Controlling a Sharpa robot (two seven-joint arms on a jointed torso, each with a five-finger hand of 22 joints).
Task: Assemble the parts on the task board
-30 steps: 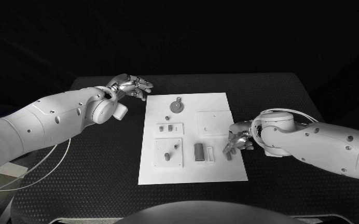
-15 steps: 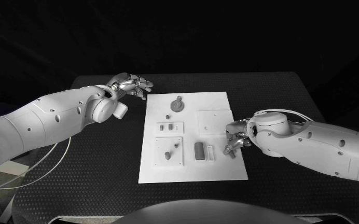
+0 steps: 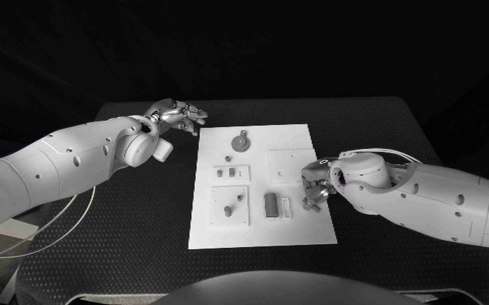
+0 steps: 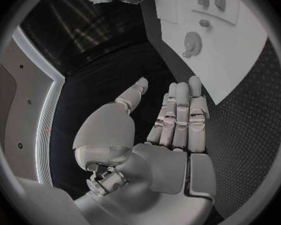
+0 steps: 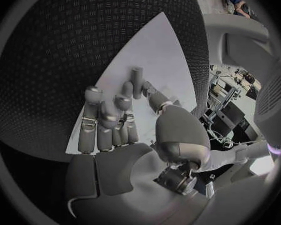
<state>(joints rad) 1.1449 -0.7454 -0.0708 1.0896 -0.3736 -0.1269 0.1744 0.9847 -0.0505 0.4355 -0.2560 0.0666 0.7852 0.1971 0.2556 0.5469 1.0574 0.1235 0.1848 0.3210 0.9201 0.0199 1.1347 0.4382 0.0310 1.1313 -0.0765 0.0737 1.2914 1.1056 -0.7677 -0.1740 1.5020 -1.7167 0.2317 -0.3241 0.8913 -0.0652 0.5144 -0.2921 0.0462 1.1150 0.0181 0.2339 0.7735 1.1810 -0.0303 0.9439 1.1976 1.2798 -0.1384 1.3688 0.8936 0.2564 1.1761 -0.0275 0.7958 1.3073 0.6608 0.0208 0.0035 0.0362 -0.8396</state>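
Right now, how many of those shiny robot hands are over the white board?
1. The right hand hovers over the task board's right edge, near the parts. The left hand is over the black table, beyond the board's far-left corner.

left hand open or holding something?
Open. The left hand has its fingers straight and apart with nothing in them, hovering off the board's far left corner.
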